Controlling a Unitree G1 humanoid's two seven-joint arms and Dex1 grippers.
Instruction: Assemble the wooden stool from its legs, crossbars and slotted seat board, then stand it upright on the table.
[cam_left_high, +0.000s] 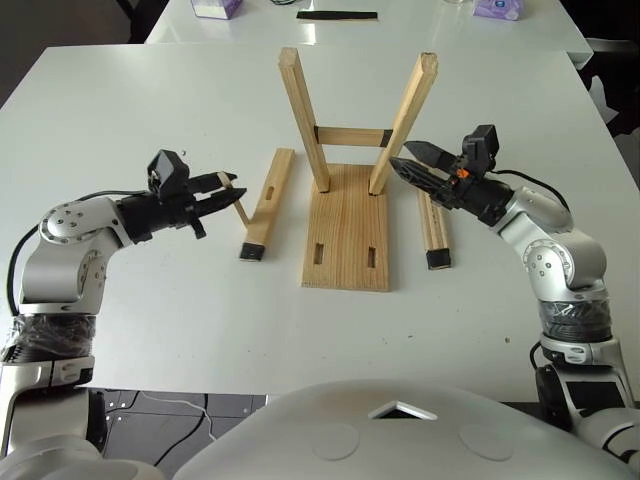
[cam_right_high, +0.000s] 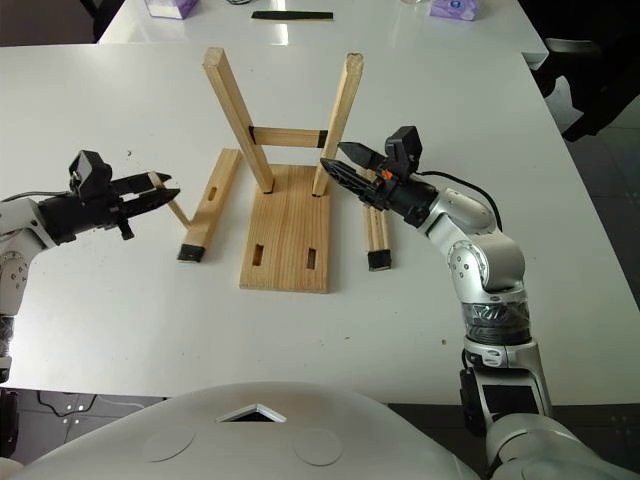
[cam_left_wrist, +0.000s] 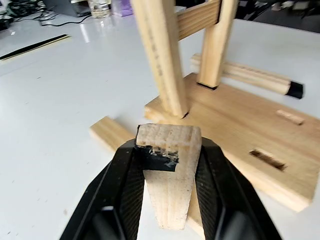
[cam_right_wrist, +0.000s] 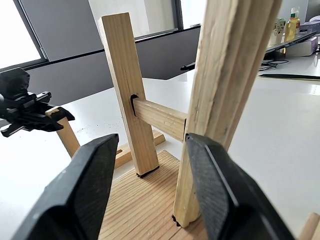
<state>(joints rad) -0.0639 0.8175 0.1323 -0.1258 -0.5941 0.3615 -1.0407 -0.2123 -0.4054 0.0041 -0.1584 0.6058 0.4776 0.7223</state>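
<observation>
From the head, the seat board (cam_left_high: 345, 235) is seen flat on the bench (cam_left_high: 150, 120) with two legs (cam_left_high: 303, 115) upright in it; from the left wrist, a crossbar (cam_left_wrist: 170, 195) is seen clamped between the fingers (cam_left_wrist: 122, 180) of the left gripper (cam_left_wrist: 170, 150); from the right wrist, the fingers (cam_right_wrist: 75, 195) of the right gripper (cam_right_wrist: 150, 142) are seen spread beside one leg.

You have two wooden legs (cam_left_high: 305, 120) upright on the slotted wooden seat board (cam_left_high: 345, 240); loose left leg (cam_left_high: 270, 200) and loose right leg (cam_left_high: 433, 235) flank it.
</observation>
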